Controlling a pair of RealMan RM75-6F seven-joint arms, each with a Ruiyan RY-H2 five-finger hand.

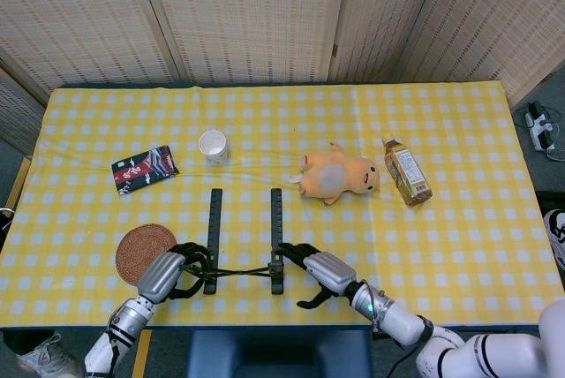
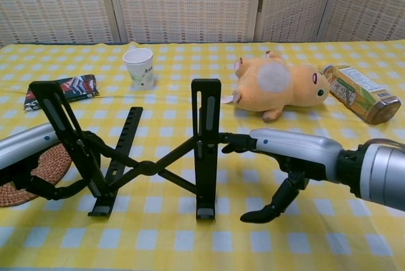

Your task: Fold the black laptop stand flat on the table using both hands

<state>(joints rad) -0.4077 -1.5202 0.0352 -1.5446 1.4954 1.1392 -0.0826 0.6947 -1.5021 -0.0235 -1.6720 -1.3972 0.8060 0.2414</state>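
The black laptop stand stands unfolded near the table's front edge, as two parallel bars in the head view. In the chest view the stand shows two tilted uprights joined by a crossed link low down. My left hand curls its dark fingers around the foot of the left upright and grips it. My right hand reaches in from the right, its fingertips touching the side of the right upright at mid height. Its thumb hangs down, apart from the stand, holding nothing.
A paper cup and a snack packet lie behind the stand on the left. A round woven coaster sits beside my left hand. An orange plush toy and a lying bottle are at the right.
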